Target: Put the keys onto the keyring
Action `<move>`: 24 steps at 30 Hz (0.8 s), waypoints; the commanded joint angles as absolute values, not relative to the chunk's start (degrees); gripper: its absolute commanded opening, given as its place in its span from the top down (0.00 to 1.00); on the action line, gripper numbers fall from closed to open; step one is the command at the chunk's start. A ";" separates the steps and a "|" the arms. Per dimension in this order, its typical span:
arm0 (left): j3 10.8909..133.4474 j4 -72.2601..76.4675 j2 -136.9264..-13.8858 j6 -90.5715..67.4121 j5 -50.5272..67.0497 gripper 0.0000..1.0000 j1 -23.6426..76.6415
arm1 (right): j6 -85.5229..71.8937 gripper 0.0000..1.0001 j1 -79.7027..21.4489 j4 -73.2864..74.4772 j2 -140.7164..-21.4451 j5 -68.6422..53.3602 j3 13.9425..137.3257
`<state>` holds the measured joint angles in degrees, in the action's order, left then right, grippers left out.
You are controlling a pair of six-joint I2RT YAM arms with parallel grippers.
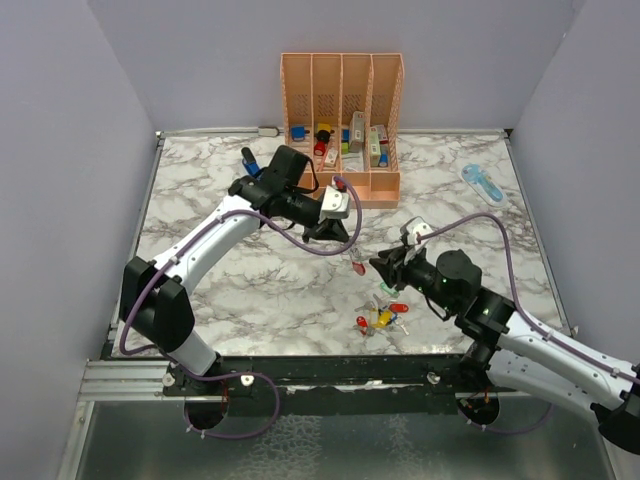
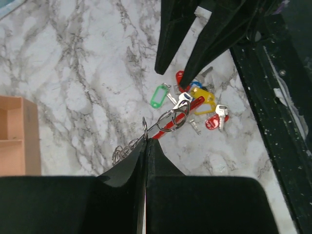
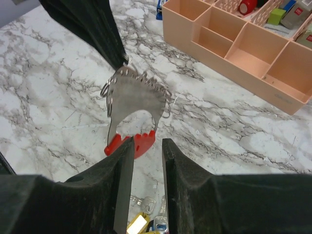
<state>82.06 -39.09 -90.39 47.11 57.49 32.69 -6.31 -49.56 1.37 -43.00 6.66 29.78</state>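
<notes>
1. Two black arms meet over the middle of the marble table (image 1: 250, 290) in the top view, the left arm reaching in from the lower left and the right arm from the lower right.
2. The left gripper (image 1: 325, 232) has its fingers pressed together on the keyring (image 3: 134, 97), pinching the upper left edge of the grey part and holding it above the table.
3. In the left wrist view the keyring (image 2: 170, 123) shows edge-on, a thin line running up and right from the seam of the left gripper (image 2: 146, 142), with small wire loops hanging on it.
4. In the right wrist view the keyring is a grey arch with a row of small holes and wire loops along its outer edge and a red lower end.
5. The right gripper (image 3: 147, 141) has its fingers spread, with a clear gap between them. The red end sits just at the mouth of that gap, beside the left-hand finger in that frame; whether it touches, I cannot tell.
6. In the top view the keyring (image 1: 357, 265) is a small red speck between the two grippers, just left of the right gripper (image 1: 383, 265).
7. Several keys (image 1: 381, 318) lie in a loose heap on the table in the lower middle of the top view, below the grippers.
8. The left wrist view shows the keys (image 2: 202, 100) right of centre: green, yellow, red and blue heads.
9. A peach organiser (image 1: 342, 80) stands at the top centre of the top view, against the back wall.
</notes>
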 commanded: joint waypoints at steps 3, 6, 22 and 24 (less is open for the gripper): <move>78.51 -36.70 -88.57 43.74 67.77 1.00 32.22 | -3.98 0.73 -49.98 -5.43 -40.81 8.25 29.54; 77.14 -35.75 -87.67 43.14 70.08 1.00 32.04 | -3.04 0.74 -49.94 -6.02 -41.27 7.71 30.23; 69.06 -22.20 -86.06 32.99 74.19 1.00 31.55 | -2.79 0.74 -49.93 -7.55 -46.17 -4.39 33.66; 68.74 -21.24 -86.05 32.15 73.86 1.00 31.62 | -2.64 0.73 -49.92 -7.35 -45.82 -4.96 33.43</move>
<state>69.38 -24.88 -88.03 34.24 70.98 31.83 -3.18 -49.56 -6.11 -46.28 -0.99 31.86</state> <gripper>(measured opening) 0.010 0.263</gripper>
